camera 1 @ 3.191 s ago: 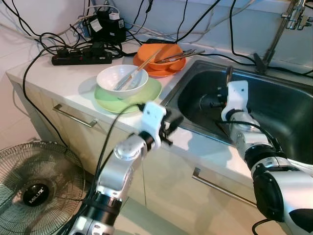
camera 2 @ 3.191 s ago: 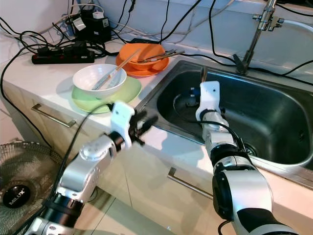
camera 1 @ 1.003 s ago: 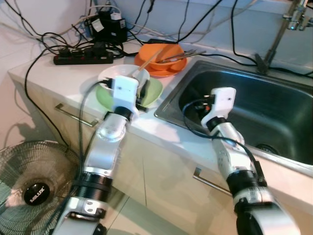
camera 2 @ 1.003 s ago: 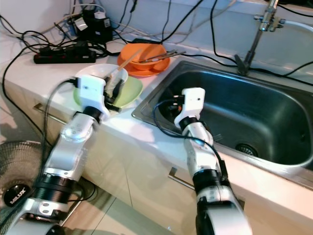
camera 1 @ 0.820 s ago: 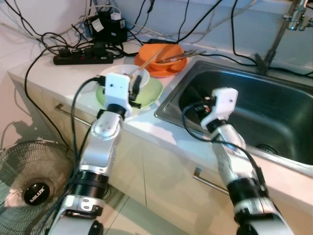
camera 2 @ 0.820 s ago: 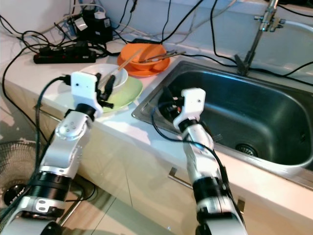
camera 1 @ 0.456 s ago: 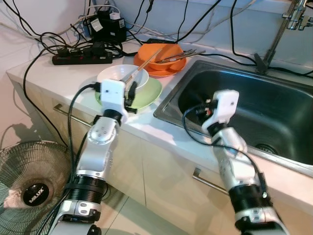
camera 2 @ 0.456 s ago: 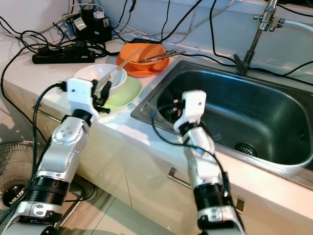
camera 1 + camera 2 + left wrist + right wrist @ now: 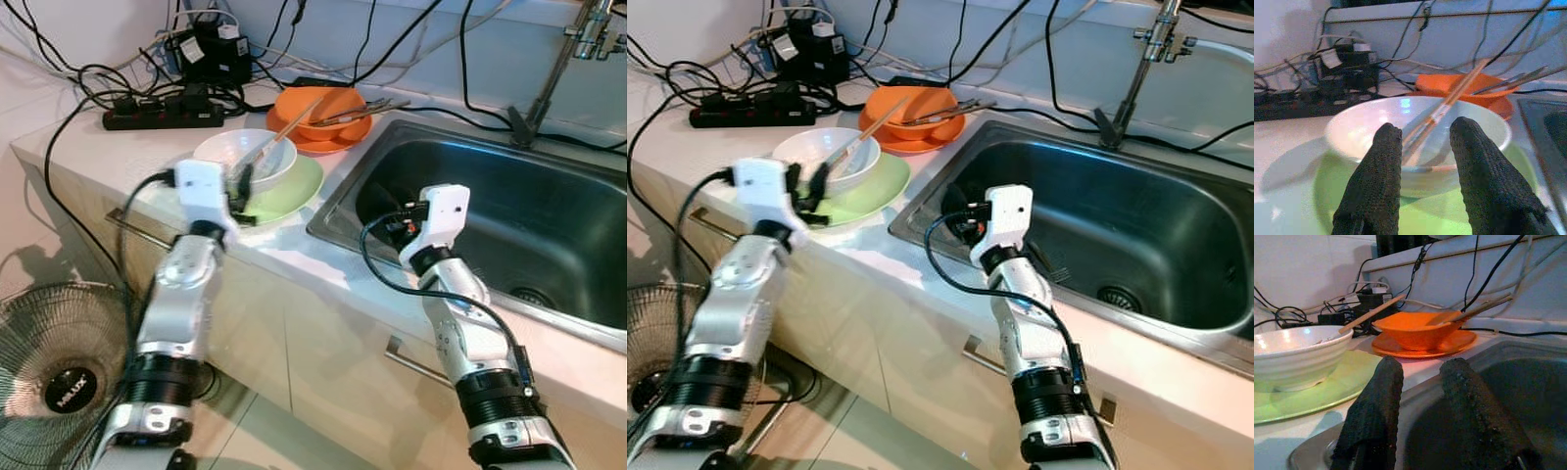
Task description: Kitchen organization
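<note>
White bowl [image 9: 1415, 129] with chopsticks [image 9: 1449, 100] faces parted left pincer [image 9: 1422, 147]; right pincer [image 9: 1420, 382] parted over sink [image 9: 509, 211].

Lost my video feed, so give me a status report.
Left gripper open at white bowl, chopsticks inside. Right gripper open over sink edge. Nothing held.

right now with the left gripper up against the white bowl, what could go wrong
The left gripper, its jaws open, sits at the rim of the round white ceramic bowl, which holds loose wooden chopsticks leaning out; a nudge could tip them onto the counter. The bowl rests on a pale green plate near the steel sink edge, so pushing could slide both. Black cables behind could snag.
</note>
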Robot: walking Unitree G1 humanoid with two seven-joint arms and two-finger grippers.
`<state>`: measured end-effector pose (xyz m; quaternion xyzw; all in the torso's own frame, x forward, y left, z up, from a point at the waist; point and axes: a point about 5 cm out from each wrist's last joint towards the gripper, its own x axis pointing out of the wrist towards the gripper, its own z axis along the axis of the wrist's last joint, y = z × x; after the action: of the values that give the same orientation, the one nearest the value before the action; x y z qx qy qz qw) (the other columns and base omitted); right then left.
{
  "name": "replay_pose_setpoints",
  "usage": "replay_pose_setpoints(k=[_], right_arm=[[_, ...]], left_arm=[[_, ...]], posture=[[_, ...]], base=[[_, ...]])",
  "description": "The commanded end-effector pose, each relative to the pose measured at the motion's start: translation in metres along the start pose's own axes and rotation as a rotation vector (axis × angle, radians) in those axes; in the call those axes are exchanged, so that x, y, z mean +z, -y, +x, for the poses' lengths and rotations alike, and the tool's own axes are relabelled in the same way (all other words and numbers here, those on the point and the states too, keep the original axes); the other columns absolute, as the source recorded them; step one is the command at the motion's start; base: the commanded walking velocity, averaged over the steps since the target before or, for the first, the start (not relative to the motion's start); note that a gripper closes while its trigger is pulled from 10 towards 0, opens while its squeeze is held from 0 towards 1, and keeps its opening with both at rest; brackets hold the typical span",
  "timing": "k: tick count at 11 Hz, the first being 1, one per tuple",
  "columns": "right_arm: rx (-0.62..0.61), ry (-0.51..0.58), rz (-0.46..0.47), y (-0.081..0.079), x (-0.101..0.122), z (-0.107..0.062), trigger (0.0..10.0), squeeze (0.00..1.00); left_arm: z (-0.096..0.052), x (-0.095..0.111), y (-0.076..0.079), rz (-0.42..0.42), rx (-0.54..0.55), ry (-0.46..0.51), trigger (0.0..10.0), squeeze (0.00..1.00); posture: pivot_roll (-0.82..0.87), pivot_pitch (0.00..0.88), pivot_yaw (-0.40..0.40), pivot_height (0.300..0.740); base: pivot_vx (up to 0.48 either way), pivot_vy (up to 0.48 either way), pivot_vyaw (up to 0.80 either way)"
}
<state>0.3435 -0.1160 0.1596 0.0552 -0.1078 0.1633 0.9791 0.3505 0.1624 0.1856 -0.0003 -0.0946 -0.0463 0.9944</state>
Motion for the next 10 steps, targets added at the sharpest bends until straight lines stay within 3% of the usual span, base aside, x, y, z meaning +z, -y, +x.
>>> replay_pose_setpoints(k=[1,5,7,10], right_arm=[[0.005,0.012,-0.007,-0.001,0.005,0.001,10.0,0.00],[0.002,0.005,-0.014,0.001,0.006,0.002,10.0,0.00],[-0.005,0.002,-0.012,0.002,0.005,0.003,10.0,0.00],[-0.013,-0.001,-0.010,0.003,0.004,0.002,10.0,0.00]], left_arm=[[-0.002,0.003,-0.005,-0.013,0.015,0.007,10.0,0.00],[-0.005,0.005,-0.017,-0.067,0.044,-0.012,10.0,0.00],[0.002,0.016,0.002,-0.048,-0.062,0.029,10.0,0.00],[0.012,0.004,0.011,-0.103,-0.080,-0.019,10.0,0.00]], posture=[[0.17,0.018,0.010,0.740],[0.17,0.025,0.005,0.740],[0.18,0.030,0.001,0.740],[0.17,0.033,0.004,0.740]], base=[[0.000,0.000,0.00],[0.000,0.000,0.00],[0.000,0.000,0.00],[0.000,0.000,0.00]])
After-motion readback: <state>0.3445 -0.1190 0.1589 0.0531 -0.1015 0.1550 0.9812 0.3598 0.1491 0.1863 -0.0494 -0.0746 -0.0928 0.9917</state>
